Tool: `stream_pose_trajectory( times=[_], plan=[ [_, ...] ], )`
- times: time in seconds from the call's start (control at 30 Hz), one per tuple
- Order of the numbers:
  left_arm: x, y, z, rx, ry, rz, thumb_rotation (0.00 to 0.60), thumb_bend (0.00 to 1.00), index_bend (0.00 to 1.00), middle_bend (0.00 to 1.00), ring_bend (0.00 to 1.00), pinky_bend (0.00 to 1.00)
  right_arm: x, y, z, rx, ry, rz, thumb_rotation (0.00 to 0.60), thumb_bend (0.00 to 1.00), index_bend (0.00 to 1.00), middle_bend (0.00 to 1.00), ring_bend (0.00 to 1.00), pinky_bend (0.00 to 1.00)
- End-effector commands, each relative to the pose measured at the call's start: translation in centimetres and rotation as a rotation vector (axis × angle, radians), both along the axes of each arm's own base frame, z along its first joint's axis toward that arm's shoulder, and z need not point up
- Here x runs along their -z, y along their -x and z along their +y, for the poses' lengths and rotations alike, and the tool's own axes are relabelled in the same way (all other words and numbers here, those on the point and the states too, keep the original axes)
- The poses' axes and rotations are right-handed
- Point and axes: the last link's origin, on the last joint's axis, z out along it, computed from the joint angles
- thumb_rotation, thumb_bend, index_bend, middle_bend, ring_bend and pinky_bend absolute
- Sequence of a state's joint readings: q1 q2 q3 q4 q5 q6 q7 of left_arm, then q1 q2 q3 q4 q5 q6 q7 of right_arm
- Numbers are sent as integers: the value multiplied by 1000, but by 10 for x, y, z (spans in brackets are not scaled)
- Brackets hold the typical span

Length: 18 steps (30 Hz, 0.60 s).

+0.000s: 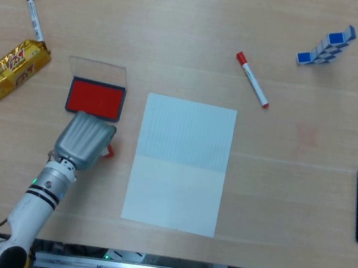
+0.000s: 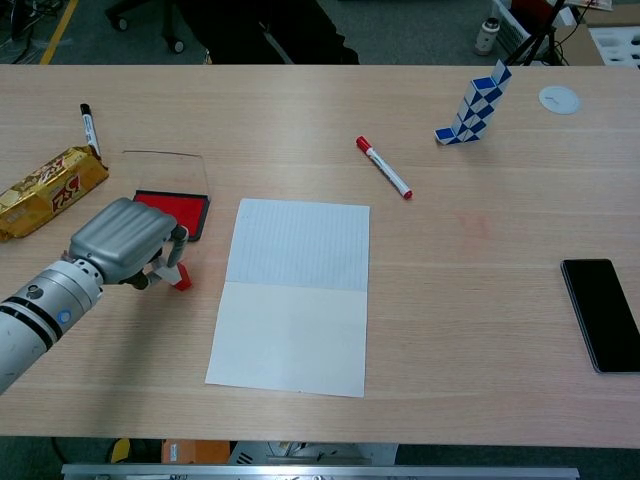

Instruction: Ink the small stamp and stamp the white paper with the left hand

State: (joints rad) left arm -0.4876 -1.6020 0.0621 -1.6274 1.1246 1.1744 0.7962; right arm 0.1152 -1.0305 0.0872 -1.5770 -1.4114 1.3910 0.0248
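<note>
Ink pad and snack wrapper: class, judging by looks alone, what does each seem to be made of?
Ink pad: matte red felt or foam in a dark tray, with a clear, probably plastic lid. Snack wrapper: shiny gold foil or metallised film, crinkled and reflective.

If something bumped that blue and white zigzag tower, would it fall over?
Probably yes. The zigzag tower stands tall on a narrow base and leans in steps, so a light bump could tip it. It looks like jointed plastic blocks, likely light, so it might also bend rather than break.
</note>
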Motion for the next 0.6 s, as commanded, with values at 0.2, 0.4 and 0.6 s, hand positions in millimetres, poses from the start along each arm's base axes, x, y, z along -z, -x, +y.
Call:
stream_pose_trajectory(
  times=[0.2, 0.4, 0.6],
  plan=[
    [1, -2, 1, 8, -3, 7, 600, 275, 614, 1000, 1000, 1000, 0, 1, 0, 0, 2, 0, 600, 111, 239, 327, 259, 388],
    [0, -3, 2, 20, -15, 13, 600, 275, 628, 1000, 1000, 1000, 0, 1, 0, 1, 2, -2, 600, 111, 239, 327, 259, 388],
    [-6, -4, 9, 37, -43, 21, 600, 275, 633, 1000, 1000, 1000, -1, 1, 0, -1, 5, -2, 600, 110, 239, 327, 259, 388]
  ],
)
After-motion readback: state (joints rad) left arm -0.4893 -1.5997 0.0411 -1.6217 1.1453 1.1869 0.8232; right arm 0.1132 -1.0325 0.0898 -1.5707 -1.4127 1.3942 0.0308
